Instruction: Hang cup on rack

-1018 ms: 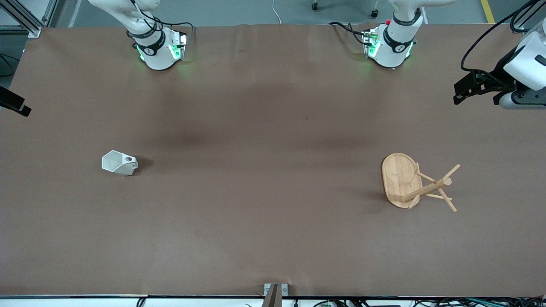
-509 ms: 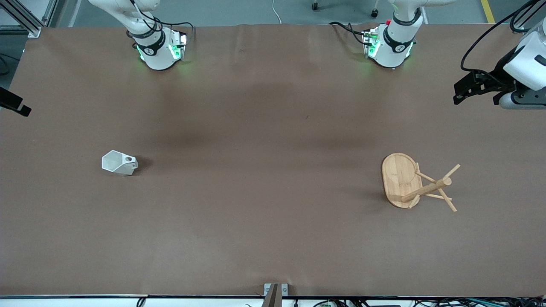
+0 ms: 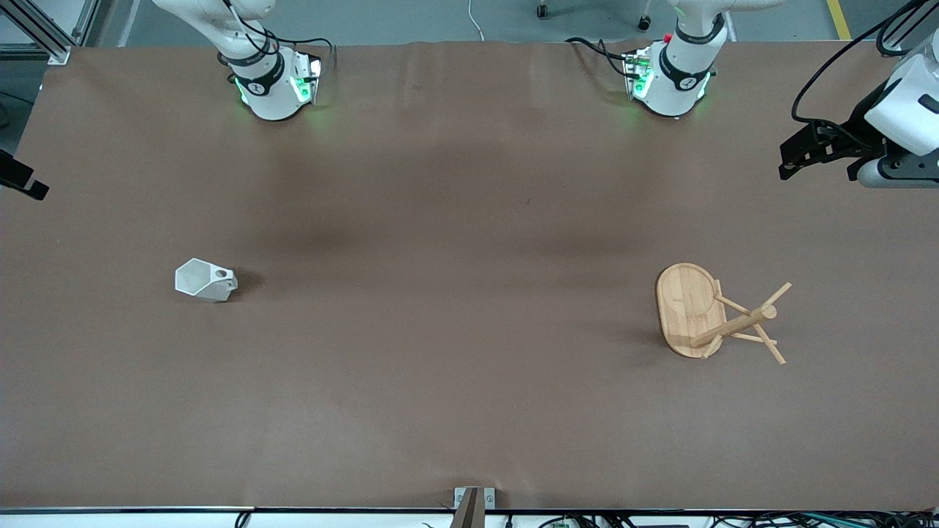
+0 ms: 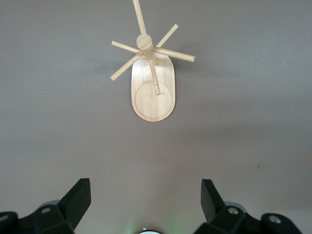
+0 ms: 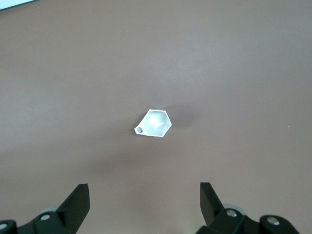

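Note:
The white faceted cup [image 3: 205, 281] stands on the brown table toward the right arm's end, mouth up, its tab handle with a round hole at the rim. It shows in the right wrist view [image 5: 156, 123] well below my open, empty right gripper [image 5: 144, 191], which barely shows at the front view's edge [image 3: 26, 183]. The wooden rack [image 3: 704, 312] stands upright toward the left arm's end, with an oval base, a post and thin pegs. It shows in the left wrist view [image 4: 152, 83] below my open, empty left gripper [image 4: 145, 187], held high at the table's end [image 3: 796, 158].
The brown table [image 3: 469, 220] is bare between cup and rack. The two arm bases [image 3: 271, 81] [image 3: 671, 77] stand along its edge farthest from the front camera. A small metal bracket [image 3: 473, 499] sits at the nearest edge.

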You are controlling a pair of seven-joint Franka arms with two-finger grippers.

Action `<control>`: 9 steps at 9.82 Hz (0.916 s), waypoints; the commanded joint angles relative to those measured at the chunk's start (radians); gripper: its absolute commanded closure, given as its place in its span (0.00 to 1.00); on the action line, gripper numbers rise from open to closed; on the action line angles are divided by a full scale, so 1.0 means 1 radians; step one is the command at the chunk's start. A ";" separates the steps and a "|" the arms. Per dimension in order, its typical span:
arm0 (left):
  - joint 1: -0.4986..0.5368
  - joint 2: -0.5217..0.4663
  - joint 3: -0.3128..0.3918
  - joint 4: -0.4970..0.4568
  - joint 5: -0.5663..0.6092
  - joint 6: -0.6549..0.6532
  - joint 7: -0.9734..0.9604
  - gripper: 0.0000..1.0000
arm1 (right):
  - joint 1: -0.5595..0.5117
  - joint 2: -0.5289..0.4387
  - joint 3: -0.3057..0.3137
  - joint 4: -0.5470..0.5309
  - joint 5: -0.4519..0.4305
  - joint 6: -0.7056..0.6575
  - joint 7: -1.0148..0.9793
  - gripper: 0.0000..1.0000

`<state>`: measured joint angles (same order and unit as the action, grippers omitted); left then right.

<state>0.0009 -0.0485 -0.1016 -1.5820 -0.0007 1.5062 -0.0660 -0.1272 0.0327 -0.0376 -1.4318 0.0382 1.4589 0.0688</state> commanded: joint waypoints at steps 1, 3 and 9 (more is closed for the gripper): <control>-0.001 0.022 -0.003 -0.001 0.002 -0.014 -0.003 0.00 | -0.011 -0.008 0.010 -0.012 -0.009 0.000 -0.001 0.00; -0.002 0.022 -0.003 -0.001 0.002 -0.014 -0.003 0.00 | -0.012 -0.008 0.010 -0.010 -0.011 0.005 -0.001 0.00; -0.004 0.062 -0.001 0.059 0.002 -0.014 -0.001 0.00 | -0.012 -0.008 0.010 -0.010 -0.017 0.001 -0.001 0.00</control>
<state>-0.0005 -0.0369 -0.1017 -1.5562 -0.0007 1.5063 -0.0660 -0.1273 0.0328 -0.0376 -1.4320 0.0332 1.4586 0.0688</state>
